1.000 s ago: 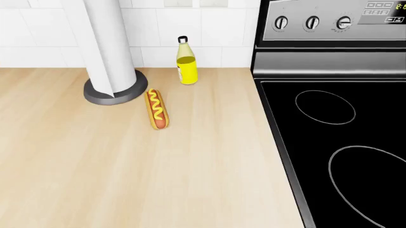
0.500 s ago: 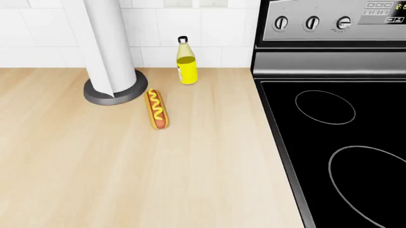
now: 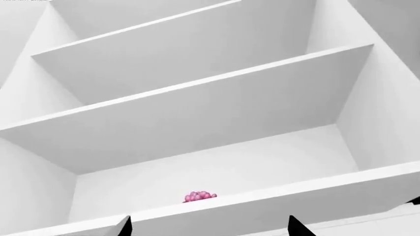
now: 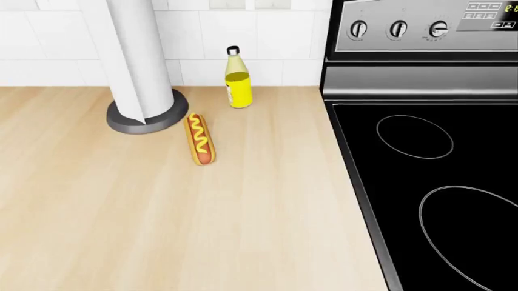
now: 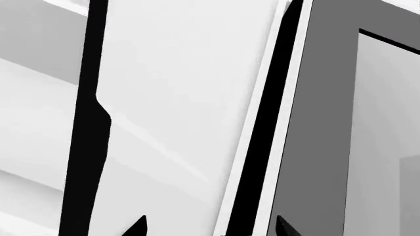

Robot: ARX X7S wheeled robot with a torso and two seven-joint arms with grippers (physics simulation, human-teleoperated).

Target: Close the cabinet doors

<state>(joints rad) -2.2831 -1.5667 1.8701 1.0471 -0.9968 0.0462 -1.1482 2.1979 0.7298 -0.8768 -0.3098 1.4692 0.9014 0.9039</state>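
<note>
Left gripper (image 3: 208,227) open, empty, facing open white cabinet shelves (image 3: 196,113); small pink cluster (image 3: 199,196) on lowest shelf. Right gripper (image 5: 208,227) open, empty, near white cabinet door (image 5: 184,113).

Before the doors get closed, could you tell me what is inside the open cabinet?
The cabinet has bare white shelves except a small pink cluster on the lowest shelf; the shelf's front edge hides its base and anything lying low.

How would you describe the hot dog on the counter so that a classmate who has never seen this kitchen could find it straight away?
Start at the black stove top on the right, then move left onto the wooden counter. Near the tiled back wall stands a white column on a grey round base; the hot dog lies just beside that base. Unlike the upright yellow bottle behind it, it lies flat, with a mustard squiggle on top.
</note>
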